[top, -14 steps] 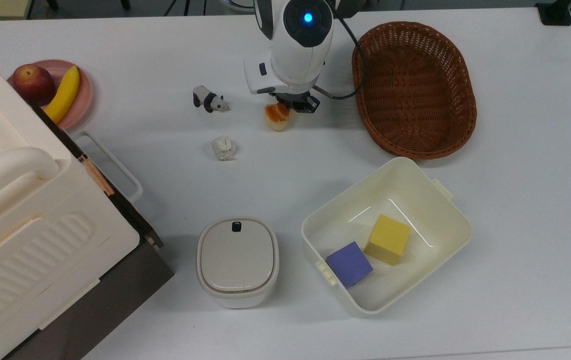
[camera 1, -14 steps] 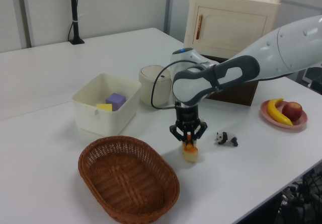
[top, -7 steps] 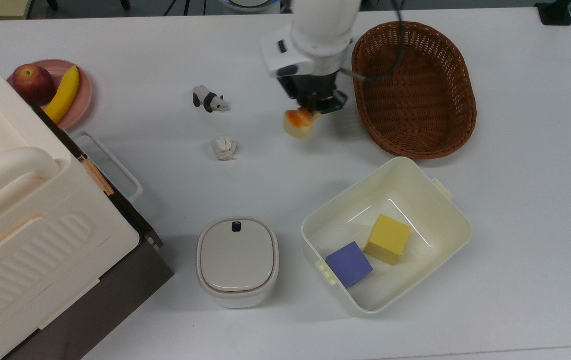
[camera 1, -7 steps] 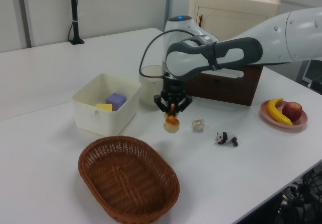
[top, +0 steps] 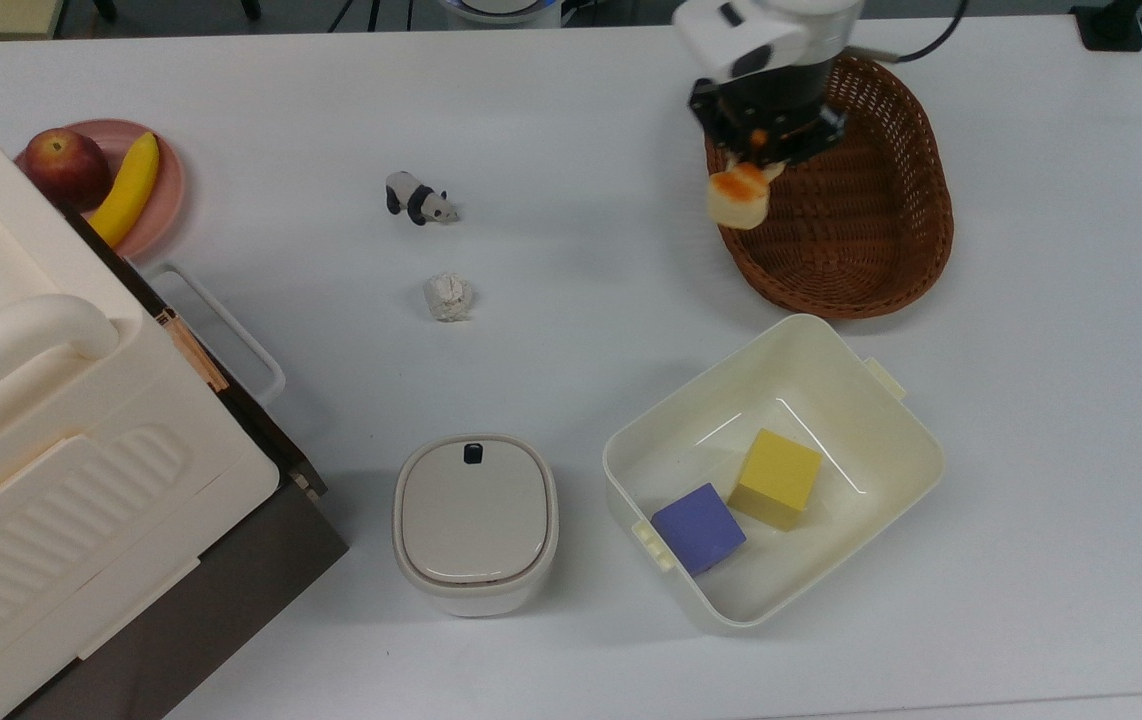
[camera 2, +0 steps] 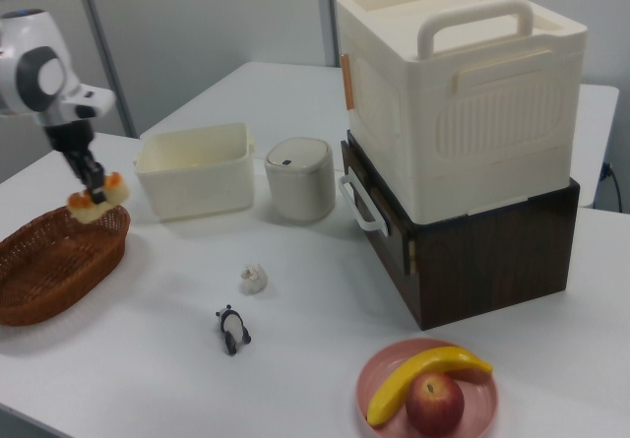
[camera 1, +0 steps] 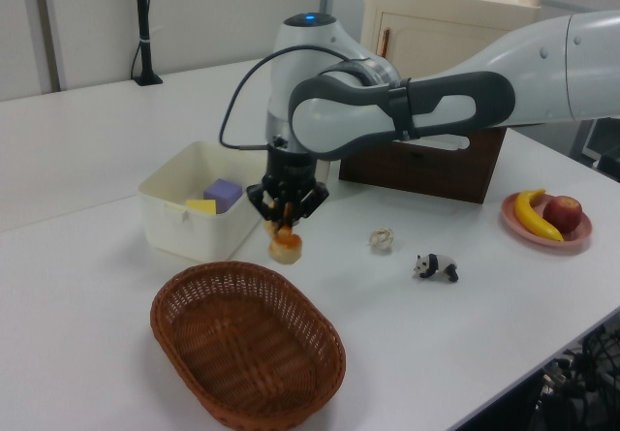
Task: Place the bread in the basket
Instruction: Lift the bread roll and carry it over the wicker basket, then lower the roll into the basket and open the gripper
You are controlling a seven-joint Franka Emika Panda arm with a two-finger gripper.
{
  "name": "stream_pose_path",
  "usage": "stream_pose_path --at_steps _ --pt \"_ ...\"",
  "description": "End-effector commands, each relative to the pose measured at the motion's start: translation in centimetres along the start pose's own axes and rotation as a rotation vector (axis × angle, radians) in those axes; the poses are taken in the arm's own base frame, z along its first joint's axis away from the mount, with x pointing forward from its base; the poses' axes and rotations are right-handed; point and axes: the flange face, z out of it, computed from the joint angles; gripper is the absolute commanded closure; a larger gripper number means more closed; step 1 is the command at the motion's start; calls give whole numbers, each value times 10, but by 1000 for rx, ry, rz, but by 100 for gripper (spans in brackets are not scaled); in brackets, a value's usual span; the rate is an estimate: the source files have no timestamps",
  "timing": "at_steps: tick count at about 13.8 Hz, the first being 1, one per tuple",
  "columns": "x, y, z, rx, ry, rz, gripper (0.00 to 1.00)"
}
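Note:
My gripper (top: 766,158) (camera 1: 285,226) (camera 2: 95,190) is shut on the bread (top: 739,198) (camera 1: 285,248) (camera 2: 97,205), a small loaf with an orange-brown top and cream sides. The loaf hangs in the air below the fingers, over the rim of the basket at the top view's left. The basket (top: 856,210) (camera 1: 242,349) (camera 2: 49,261) is a dark brown oval of woven wicker, with nothing inside it.
A cream bin (top: 891,420) with a yellow and a purple cube stands near the basket. A panda figurine (top: 418,200), a white paper ball (top: 448,297), a lidded white container (top: 475,522), a fruit plate (top: 168,190) and a large cream box (top: 41,440) occupy the top view's left.
The gripper has lifted the bread off the table and carried it toward the top view's right, from beside the panda to the basket's rim.

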Motion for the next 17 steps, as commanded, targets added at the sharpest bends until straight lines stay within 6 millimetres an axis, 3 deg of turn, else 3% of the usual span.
stream_pose_path --at_steps 1,3,4,6,7,9,13,17 --pt "-36 -36 -2 -8 20 -81 93" --pt "-57 -53 2 -28 27 -140 89" --pt "-62 -57 4 -32 24 -151 79" --pt "-66 -61 13 -56 26 -175 34" --pt "-66 -61 16 -71 34 -187 0" --pt "-69 -66 25 -92 49 -224 0" --pt "-60 -63 16 -71 82 -218 0" --pt "-29 -27 -15 -108 143 -342 0"
